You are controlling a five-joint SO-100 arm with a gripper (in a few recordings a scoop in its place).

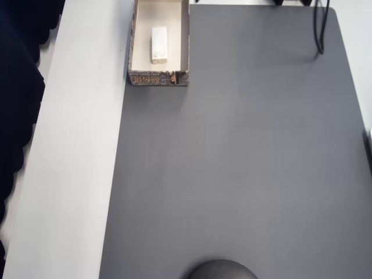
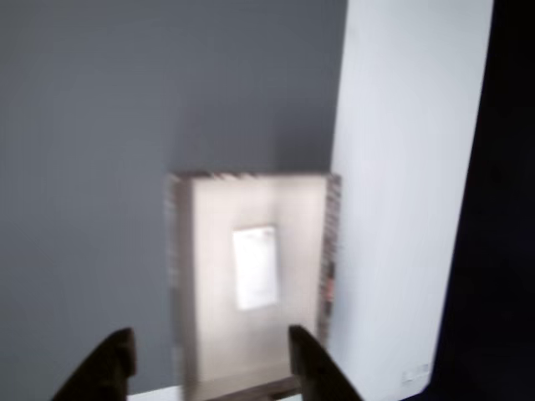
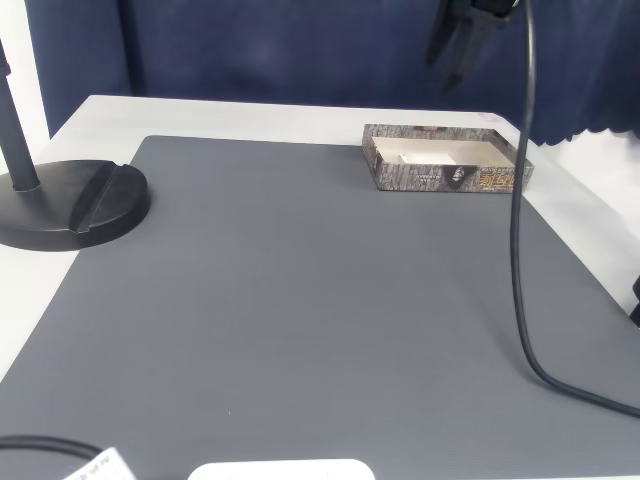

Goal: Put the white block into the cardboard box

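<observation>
The white block (image 1: 159,45) lies flat inside the cardboard box (image 1: 158,77), near the middle of its cream floor. The box sits at the far left corner of the grey mat in the overhead view. In the wrist view the block (image 2: 255,267) rests in the box (image 2: 330,251) below my gripper (image 2: 209,368), whose dark fingers stand apart with nothing between them. In the fixed view the gripper (image 3: 450,55) hangs open in the air above the box (image 3: 445,178), clear of it.
A grey mat (image 1: 232,174) covers most of the white table (image 1: 75,174). A black stand base (image 3: 75,205) sits at the mat's left in the fixed view. A black cable (image 3: 520,250) hangs down across the right side. A dark blue curtain (image 3: 300,50) backs the table.
</observation>
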